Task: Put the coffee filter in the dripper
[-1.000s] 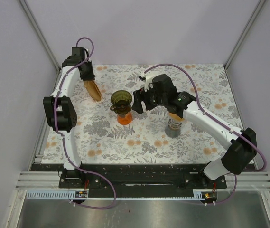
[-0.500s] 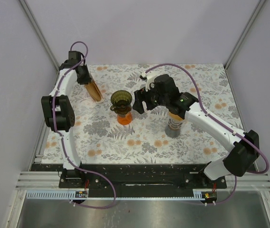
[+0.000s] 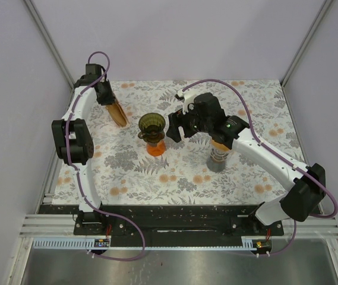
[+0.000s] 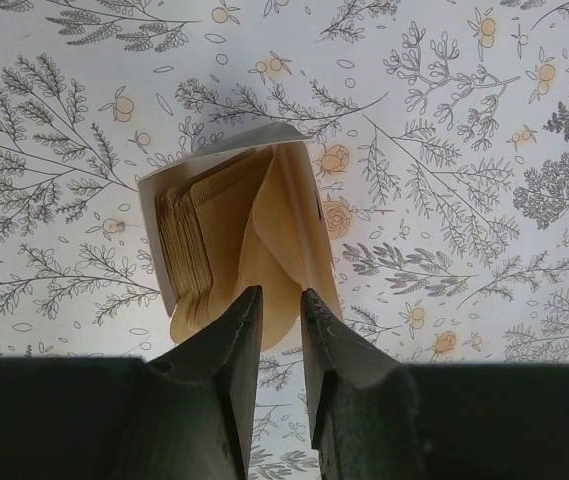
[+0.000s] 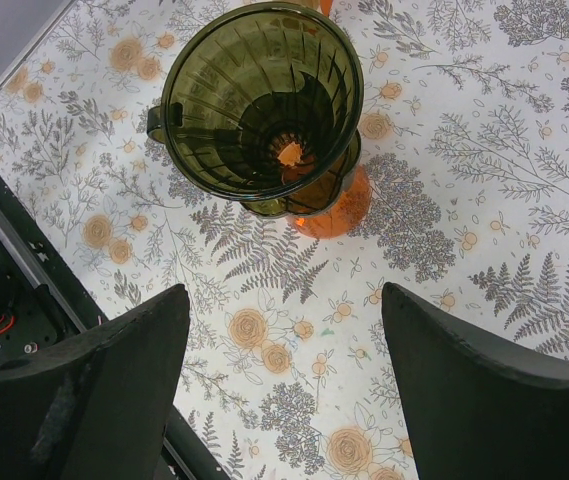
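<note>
The dark olive-green dripper stands upright on an orange base at the table's middle; the right wrist view shows it from above, empty. A stack of tan coffee filters leans in a white holder at the back left. In the left wrist view the front coffee filter bulges away from the stack. My left gripper is narrowed onto that filter's lower edge; it also shows in the top view. My right gripper is wide open and empty, hovering just right of the dripper.
A grey ribbed cup with a tan top stands under my right forearm, right of the dripper. The floral table cover ends at a black rail at the near edge. Pale walls close in at the back and sides.
My left arm shifted slightly downward at the filter stack over the last second and is still moving slowly. The right arm and dripper have hardly moved.
</note>
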